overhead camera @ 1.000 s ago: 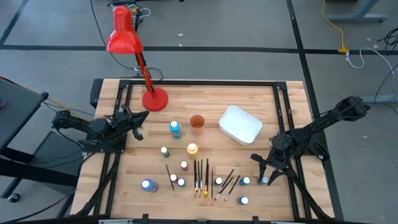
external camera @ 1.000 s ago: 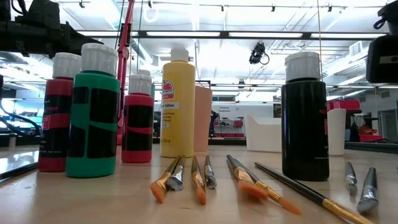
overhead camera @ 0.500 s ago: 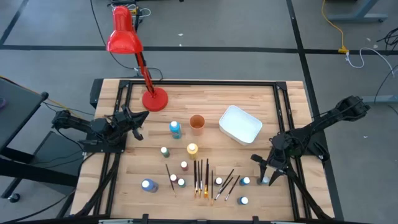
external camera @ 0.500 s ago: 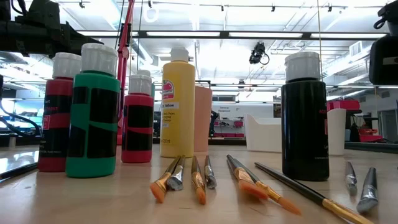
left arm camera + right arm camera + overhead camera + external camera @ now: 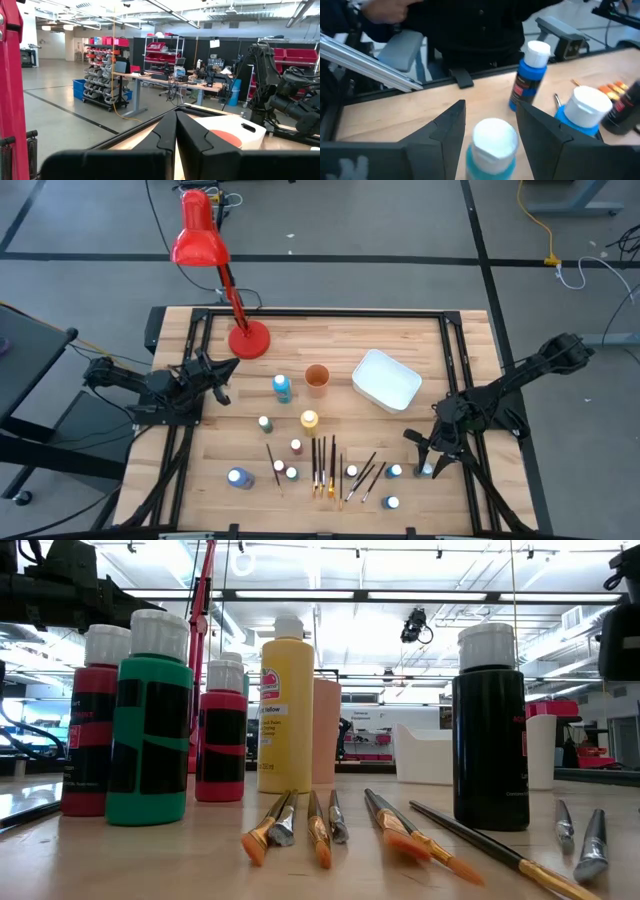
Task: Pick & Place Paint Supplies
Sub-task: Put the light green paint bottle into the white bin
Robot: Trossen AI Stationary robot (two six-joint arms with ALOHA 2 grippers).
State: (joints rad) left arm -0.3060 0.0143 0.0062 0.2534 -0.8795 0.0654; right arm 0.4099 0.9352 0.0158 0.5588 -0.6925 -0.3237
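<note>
A: Straddling a white-capped blue bottle [image 5: 492,145], right hand [image 5: 432,460] is low at the surface's [image 5: 400,340] right edge, fingers apart either side, not clamped, probably lining up a grab.

B: Left hand [image 5: 216,376]?

A: Pressed together, holding nothing, parked by the red lamp [image 5: 205,248]. Other bottles [image 5: 308,420] stand mid-surface, smooth plastic cylinders; thin brushes [image 5: 324,465] lie flat between them. Tub [image 5: 386,379] is rounded white plastic, wood planks underneath.

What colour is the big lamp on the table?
The lamp is bright red, seen best from the high view.
</note>
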